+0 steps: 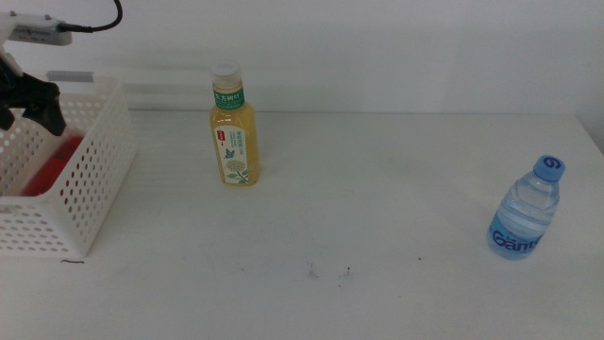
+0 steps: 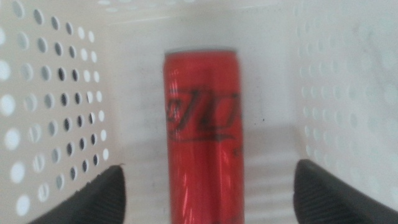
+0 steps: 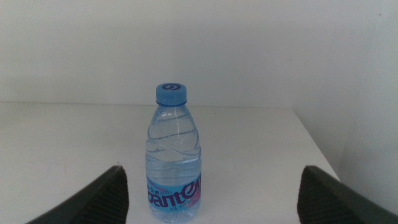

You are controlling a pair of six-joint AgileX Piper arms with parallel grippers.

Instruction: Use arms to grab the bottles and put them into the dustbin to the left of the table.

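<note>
My left gripper (image 1: 28,111) hangs open over the white perforated dustbin (image 1: 94,175) at the table's left end. In the left wrist view its jaws (image 2: 211,180) stand wide apart above the slim red can (image 2: 202,137), which lies free on the dustbin's floor; the can shows red through the dustbin's holes (image 1: 52,168). The yellow tea bottle (image 1: 233,132) stands upright just right of the dustbin. The small clear water bottle (image 1: 526,212) with a blue cap stands at the table's right. My right gripper (image 3: 212,177) is open, facing this bottle (image 3: 176,155) from a short way off; it is out of the middle view.
The dustbin's perforated walls (image 2: 56,93) rise on both sides of the left gripper. The white table (image 1: 359,217) has a few dark specks (image 1: 326,272) near the front middle. The table's right edge lies close to the right of the water bottle.
</note>
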